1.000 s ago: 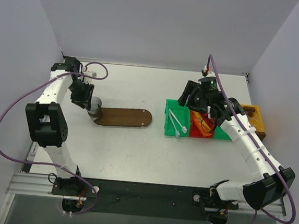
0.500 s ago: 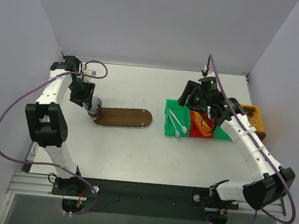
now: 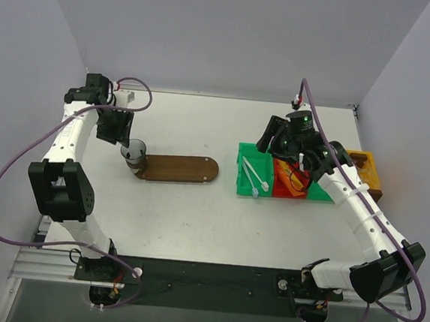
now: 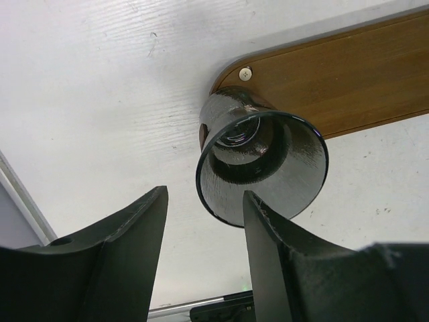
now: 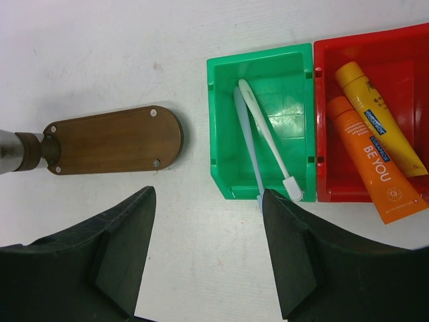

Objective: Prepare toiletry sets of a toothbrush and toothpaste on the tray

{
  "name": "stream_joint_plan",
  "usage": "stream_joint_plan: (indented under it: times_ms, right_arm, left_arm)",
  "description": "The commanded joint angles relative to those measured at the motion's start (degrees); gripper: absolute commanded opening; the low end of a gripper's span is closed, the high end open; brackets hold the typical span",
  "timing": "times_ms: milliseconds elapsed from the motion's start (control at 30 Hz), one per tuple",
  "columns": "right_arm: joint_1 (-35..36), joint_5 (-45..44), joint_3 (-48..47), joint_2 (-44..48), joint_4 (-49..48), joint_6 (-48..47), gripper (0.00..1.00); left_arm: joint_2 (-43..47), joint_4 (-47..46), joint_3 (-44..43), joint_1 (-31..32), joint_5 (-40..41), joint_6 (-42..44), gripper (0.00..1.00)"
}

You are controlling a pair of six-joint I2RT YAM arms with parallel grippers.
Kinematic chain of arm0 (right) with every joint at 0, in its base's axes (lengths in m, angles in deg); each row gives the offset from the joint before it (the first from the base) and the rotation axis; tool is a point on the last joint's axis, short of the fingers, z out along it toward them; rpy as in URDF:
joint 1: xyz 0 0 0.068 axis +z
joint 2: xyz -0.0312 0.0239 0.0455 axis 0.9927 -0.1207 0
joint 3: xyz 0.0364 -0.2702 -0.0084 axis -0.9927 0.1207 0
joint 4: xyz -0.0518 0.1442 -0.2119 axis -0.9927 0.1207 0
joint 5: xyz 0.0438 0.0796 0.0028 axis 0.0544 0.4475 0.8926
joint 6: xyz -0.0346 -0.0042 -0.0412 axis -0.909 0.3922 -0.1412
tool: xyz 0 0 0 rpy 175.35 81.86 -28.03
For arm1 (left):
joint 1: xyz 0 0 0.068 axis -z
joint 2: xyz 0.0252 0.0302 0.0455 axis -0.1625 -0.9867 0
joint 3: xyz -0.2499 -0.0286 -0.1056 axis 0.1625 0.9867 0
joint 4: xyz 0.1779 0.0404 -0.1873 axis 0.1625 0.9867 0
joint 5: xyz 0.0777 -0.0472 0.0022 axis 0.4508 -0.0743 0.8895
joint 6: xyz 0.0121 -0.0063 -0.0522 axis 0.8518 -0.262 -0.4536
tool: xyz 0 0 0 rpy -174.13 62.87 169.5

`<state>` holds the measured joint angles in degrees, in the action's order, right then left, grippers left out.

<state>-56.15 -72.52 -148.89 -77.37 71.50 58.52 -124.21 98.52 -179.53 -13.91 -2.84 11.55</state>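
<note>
1 cup (image 4: 261, 164), green bin (image 5: 291, 100), red bin (image 5: 405, 80)

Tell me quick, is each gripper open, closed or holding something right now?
Left gripper: open, holding nothing; the clear cup stands free at the tray's end.
Right gripper: open, holding nothing.

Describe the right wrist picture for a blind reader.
Two toothbrushes lie in a green bin, two toothpaste tubes in the red bin beside it. A wooden tray lies to their left; the open right gripper hangs above.
</note>
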Motion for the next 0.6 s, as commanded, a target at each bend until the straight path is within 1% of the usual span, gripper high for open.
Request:
stream_joint_plan:
  times_ms: [0,100,267,433,467,500,533,567]
  right_arm:
    - [-0.9,-2.3,0.5,2.9,0.5,0.1,0.6]
    - [-1.4,-2.3,0.7,3.7,0.7,-0.5,0.6]
    - [-4.1,-2.7,0.6,6.4,2.9,-2.3,0.6]
    - [-10.1,-2.0,1.0,9.3,6.1,-5.5,0.6]
    - [-11.1,-1.7,0.8,9.7,6.6,-7.4,0.6]
    - [-13.4,-1.6,0.3,9.9,7.4,-8.3,0.6]
    - [-14.9,-1.5,-0.5,10.0,8.9,-9.0,0.6]
    - [-16.4,-1.1,-0.8,10.5,9.5,-9.6,0.6]
  left_arm:
    - [5.1,-3.4,0.6,0.0,-0.5,0.4,0.59]
    - [7.3,-4.2,1.5,0.5,-0.7,0.5,0.59]
    - [11.7,-6.2,3.6,2.9,3.3,0.8,0.59]
    - [15.9,-7.6,3.7,4.1,5.8,0.7,0.59]
    - [16.2,-7.6,3.4,4.1,5.8,0.7,0.59]
    - [16.6,-7.7,2.9,4.1,6.7,0.6,0.59]
    - [16.9,-7.6,2.3,6.2,6.9,0.2,0.59]
    - [17.0,-7.6,0.8,6.8,7.3,-0.1,0.59]
